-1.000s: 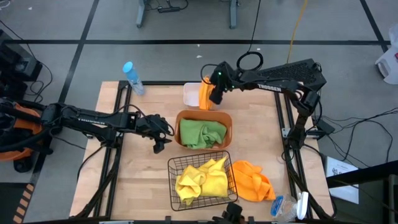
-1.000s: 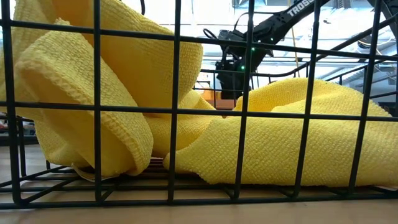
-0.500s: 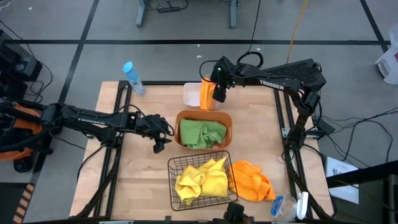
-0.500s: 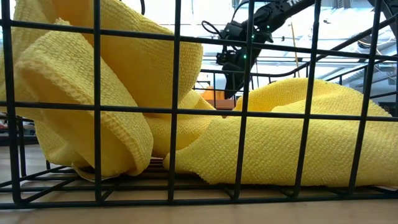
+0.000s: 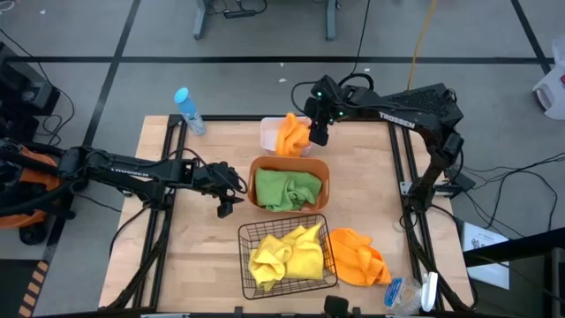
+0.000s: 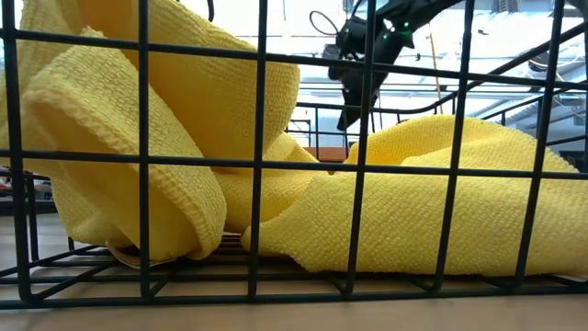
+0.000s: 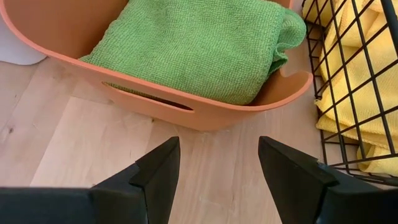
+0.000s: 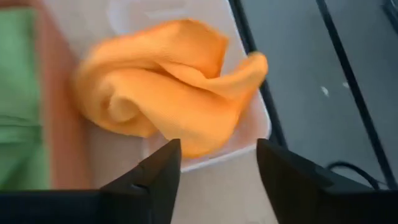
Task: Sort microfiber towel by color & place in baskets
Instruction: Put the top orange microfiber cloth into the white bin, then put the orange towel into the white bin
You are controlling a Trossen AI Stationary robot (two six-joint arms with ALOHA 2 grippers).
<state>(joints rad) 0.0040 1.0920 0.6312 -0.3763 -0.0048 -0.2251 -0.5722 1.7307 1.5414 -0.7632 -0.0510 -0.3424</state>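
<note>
Bright even light, soft shadows, right wrist view blurred

Fuzzy green cloth [image 7: 205, 46] in a smooth matt plastic tub [image 7: 186, 109]; black wire basket [image 7: 367, 93]; pale wood bench [image 7: 74, 155].

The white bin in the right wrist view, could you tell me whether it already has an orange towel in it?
Yes, an orange towel lies crumpled in the white bin, beyond the right gripper and its open fingers.

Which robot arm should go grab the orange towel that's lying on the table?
Probably the right. That orange towel lies on the table's right side, beside the wire basket. The right gripper is open and empty; the left gripper sits across the baskets.
</note>
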